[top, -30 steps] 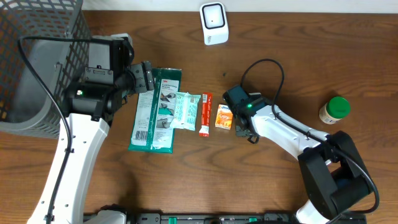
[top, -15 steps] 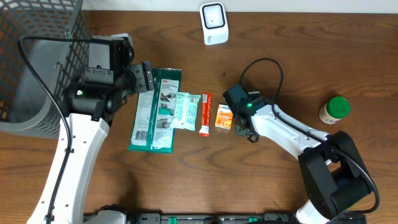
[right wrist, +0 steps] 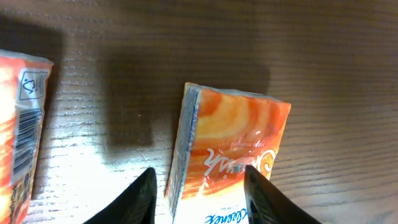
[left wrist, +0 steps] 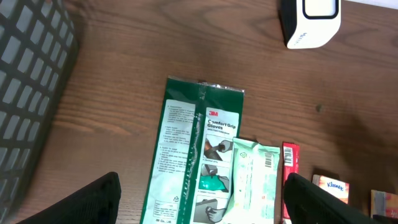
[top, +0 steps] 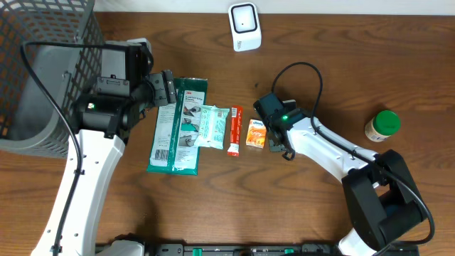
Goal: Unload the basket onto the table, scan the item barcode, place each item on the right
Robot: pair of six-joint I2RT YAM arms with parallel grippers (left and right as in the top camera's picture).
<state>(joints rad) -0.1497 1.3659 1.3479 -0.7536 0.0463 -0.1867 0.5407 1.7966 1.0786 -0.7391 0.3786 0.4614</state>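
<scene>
the right gripper point(right wrist: 198, 193) has crept slightly up the table since a second ago, while the orange tissue pack point(top: 256, 133) lies where it was, just beside the red sachet point(top: 235, 130). the fingers now straddle a second orange pack, right of that one; whether they already pinch it i cannot tell. the left gripper point(left wrist: 202, 200) stays spread wide, holding nothing. the scanner point(top: 244, 26) is well apart, so i judge that lifting is still ahead.
</scene>
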